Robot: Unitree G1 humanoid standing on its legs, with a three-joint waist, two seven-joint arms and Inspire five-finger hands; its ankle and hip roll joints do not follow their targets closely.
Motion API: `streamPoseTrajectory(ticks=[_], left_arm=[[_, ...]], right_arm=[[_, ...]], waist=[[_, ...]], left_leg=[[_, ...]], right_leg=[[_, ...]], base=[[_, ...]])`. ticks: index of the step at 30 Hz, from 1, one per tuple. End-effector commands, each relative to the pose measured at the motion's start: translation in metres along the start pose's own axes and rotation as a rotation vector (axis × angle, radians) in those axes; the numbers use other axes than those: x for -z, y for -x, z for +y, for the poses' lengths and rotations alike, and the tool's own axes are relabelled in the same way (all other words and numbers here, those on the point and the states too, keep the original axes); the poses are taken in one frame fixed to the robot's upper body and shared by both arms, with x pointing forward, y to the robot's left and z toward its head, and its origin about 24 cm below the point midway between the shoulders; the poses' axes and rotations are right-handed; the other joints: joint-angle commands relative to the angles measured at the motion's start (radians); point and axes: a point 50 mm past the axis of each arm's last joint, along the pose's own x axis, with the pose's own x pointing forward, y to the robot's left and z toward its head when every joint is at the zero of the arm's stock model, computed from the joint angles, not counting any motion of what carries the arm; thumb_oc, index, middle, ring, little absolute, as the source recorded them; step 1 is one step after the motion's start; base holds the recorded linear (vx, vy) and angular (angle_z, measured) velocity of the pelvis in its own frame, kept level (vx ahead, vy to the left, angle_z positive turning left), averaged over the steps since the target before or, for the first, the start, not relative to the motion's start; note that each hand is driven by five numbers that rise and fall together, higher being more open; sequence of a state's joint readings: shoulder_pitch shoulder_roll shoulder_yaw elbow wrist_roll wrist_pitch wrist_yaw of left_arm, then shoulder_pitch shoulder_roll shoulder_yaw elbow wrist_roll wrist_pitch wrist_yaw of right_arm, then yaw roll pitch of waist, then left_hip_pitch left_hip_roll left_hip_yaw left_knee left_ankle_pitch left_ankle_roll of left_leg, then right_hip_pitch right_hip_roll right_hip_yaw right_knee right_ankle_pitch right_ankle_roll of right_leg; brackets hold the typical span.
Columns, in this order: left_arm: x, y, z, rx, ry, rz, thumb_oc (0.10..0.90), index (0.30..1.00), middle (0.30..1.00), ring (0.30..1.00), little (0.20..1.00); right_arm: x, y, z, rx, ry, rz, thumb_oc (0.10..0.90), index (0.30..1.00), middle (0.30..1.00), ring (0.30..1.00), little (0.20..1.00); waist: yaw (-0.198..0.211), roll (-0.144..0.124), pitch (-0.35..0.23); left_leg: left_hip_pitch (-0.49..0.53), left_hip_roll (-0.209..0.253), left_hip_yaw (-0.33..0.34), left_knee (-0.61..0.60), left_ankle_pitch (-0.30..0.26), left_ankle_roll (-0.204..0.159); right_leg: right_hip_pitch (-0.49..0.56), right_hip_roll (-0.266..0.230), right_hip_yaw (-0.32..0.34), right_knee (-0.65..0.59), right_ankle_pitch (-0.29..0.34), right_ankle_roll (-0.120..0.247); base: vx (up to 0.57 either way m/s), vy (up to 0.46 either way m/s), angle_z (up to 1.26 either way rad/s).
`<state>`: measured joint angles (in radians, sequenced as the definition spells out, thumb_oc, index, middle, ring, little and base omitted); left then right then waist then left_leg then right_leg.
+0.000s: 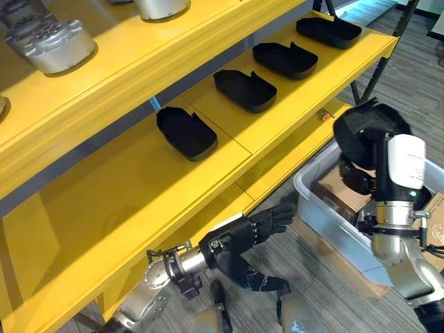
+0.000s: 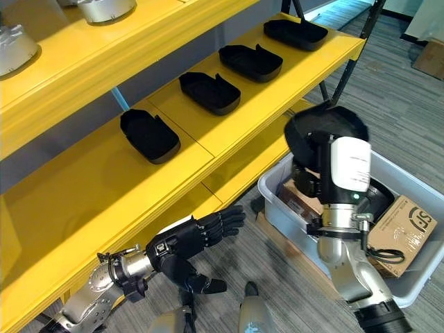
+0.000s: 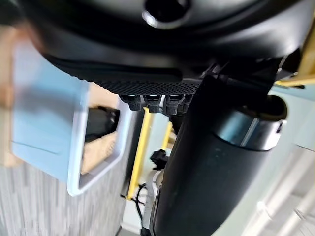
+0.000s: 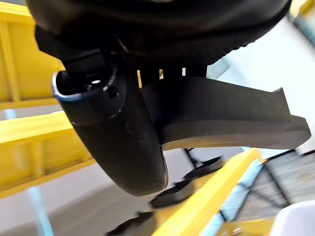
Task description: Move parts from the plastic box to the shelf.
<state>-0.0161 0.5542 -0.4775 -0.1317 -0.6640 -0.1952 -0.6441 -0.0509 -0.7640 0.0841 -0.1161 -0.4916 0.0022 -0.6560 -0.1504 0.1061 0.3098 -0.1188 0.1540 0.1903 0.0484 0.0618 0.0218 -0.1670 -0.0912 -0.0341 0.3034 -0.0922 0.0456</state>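
My right hand [image 1: 359, 177] is raised over the grey plastic box [image 1: 313, 191] and shut on a black tray-shaped part [image 1: 362, 130]. In the right wrist view the thumb [image 4: 123, 142] curls against this flat black part [image 4: 226, 120], with the yellow shelf beyond. Several matching black parts [image 1: 186, 132] lie in a row on the middle yellow shelf board [image 1: 125, 201], running toward the far right end [image 1: 328, 30]. My left hand [image 1: 244, 236] hangs low in front of the shelf with fingers straight, open and holding nothing. The box [image 3: 74, 162] also appears past the left hand.
Silver metal parts [image 1: 52, 41] stand on the upper shelf board. The box holds cardboard cartons [image 2: 402, 229] and dark parts [image 2: 378, 198]. A lower shelf edge [image 1: 291, 156] runs beside the box. Grey carpet floor [image 2: 388, 104] lies to the right.
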Motion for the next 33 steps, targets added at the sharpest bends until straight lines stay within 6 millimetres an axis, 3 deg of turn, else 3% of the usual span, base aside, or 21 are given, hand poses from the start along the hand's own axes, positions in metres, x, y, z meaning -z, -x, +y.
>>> streamPoseTrajectory(ticks=[1,3,4,5,9,14,16,17,18,24,33], left_arm=[[-0.040,-0.010,-0.005,0.055,-0.090,-0.204,0.900,1.000,1.000,1.000,1.000],[-0.042,-0.009,-0.003,0.035,-0.099,-0.210,0.900,1.000,1.000,1.000,1.000],[-0.042,-0.003,0.001,-0.029,-0.089,-0.235,0.900,1.000,1.000,1.000,1.000],[-0.042,-0.002,0.002,-0.040,-0.098,-0.242,0.900,1.000,1.000,1.000,1.000],[-0.044,0.001,0.005,-0.044,-0.100,-0.273,0.900,1.000,1.000,1.000,1.000],[-0.047,0.001,0.009,-0.050,-0.077,-0.273,0.900,1.000,1.000,1.000,1.000],[-0.047,0.005,0.009,-0.051,-0.058,-0.267,0.900,1.000,1.000,1.000,1.000],[-0.046,0.008,0.010,-0.060,-0.053,-0.257,0.900,1.000,1.000,1.000,1.000],[-0.047,0.015,0.011,-0.069,-0.050,-0.233,0.900,1.000,1.000,1.000,1.000],[-0.044,0.028,0.014,-0.110,-0.037,-0.194,0.900,1.000,1.000,1.000,1.000],[-0.041,0.031,0.014,-0.123,-0.045,-0.163,0.900,1.000,1.000,1.000,1.000]], right_arm=[[-0.054,-0.044,-0.049,0.276,0.007,-0.382,0.400,0.300,0.300,0.300,0.300],[-0.058,-0.047,-0.050,0.271,0.033,-0.419,0.400,0.300,0.300,0.300,0.300],[-0.064,-0.055,-0.057,0.274,0.105,-0.495,0.400,0.300,0.300,0.300,0.300],[-0.065,-0.058,-0.060,0.284,0.132,-0.516,0.400,0.300,0.300,0.300,0.300],[-0.062,-0.063,-0.075,0.304,0.197,-0.570,0.400,0.300,0.300,0.300,0.300],[-0.072,-0.064,-0.076,0.260,0.225,-0.653,0.400,0.300,0.300,0.300,0.300],[-0.083,-0.060,-0.072,0.218,0.243,-0.738,0.400,0.300,0.300,0.300,0.300],[-0.088,-0.058,-0.070,0.191,0.232,-0.767,0.400,0.300,0.300,0.300,0.300],[-0.097,-0.052,-0.068,0.152,0.210,-0.809,0.400,0.300,0.300,0.300,0.300],[-0.115,-0.040,-0.058,0.025,0.097,-0.885,0.400,0.300,0.300,0.300,0.300],[-0.119,-0.031,-0.045,-0.062,0.027,-0.899,0.400,0.300,0.300,0.300,0.300]], waist=[[-0.013,-0.070,-0.040],[-0.016,-0.064,-0.044],[-0.027,-0.056,-0.051],[-0.034,-0.050,-0.054],[-0.063,-0.017,-0.065],[-0.045,0.007,-0.075],[-0.026,0.010,-0.084],[-0.017,0.005,-0.091],[0.006,-0.016,-0.104],[0.049,-0.067,-0.130],[0.081,-0.100,-0.116]], left_leg=[[0.090,0.010,-0.001,0.113,-0.129,-0.066],[0.098,0.040,-0.006,0.111,-0.100,-0.078],[0.118,0.154,-0.010,0.096,0.027,-0.129],[0.130,0.191,0.003,0.078,0.069,-0.143],[0.159,0.238,0.060,0.006,0.111,-0.179],[0.157,0.207,0.071,-0.006,0.085,-0.186],[0.163,0.176,0.077,-0.024,0.035,-0.182],[0.168,0.164,0.080,-0.032,0.009,-0.177],[0.174,0.148,0.086,-0.039,-0.025,-0.168],[0.191,0.125,0.092,-0.048,-0.054,-0.151],[0.177,0.100,0.052,-0.003,-0.083,-0.123]], right_leg=[[0.117,0.016,0.029,-0.077,-0.040,-0.025],[0.105,0.013,0.038,-0.072,-0.040,-0.029],[0.085,0.000,0.040,-0.049,-0.055,-0.037],[0.074,-0.011,0.031,-0.042,-0.057,-0.039],[0.031,-0.052,0.013,-0.002,-0.072,-0.028],[0.050,-0.094,-0.013,-0.037,-0.049,0.001],[0.075,-0.119,-0.024,-0.083,-0.019,0.029],[0.091,-0.129,-0.030,-0.107,-0.005,0.043],[0.120,-0.142,-0.054,-0.144,0.017,0.062],[0.161,-0.142,-0.093,-0.192,0.041,0.082],[0.179,-0.118,-0.087,-0.198,0.045,0.081]], base=[[-0.10,0.137,-0.19],[-0.11,0.206,-0.34],[-0.19,0.371,-0.39],[-0.21,0.402,-0.33],[-0.18,0.309,0.16],[-0.09,0.208,0.40],[-0.05,0.161,0.46],[-0.04,0.093,0.39],[-0.02,0.003,0.31],[0.01,-0.029,0.04],[0.05,-0.003,0.07]])
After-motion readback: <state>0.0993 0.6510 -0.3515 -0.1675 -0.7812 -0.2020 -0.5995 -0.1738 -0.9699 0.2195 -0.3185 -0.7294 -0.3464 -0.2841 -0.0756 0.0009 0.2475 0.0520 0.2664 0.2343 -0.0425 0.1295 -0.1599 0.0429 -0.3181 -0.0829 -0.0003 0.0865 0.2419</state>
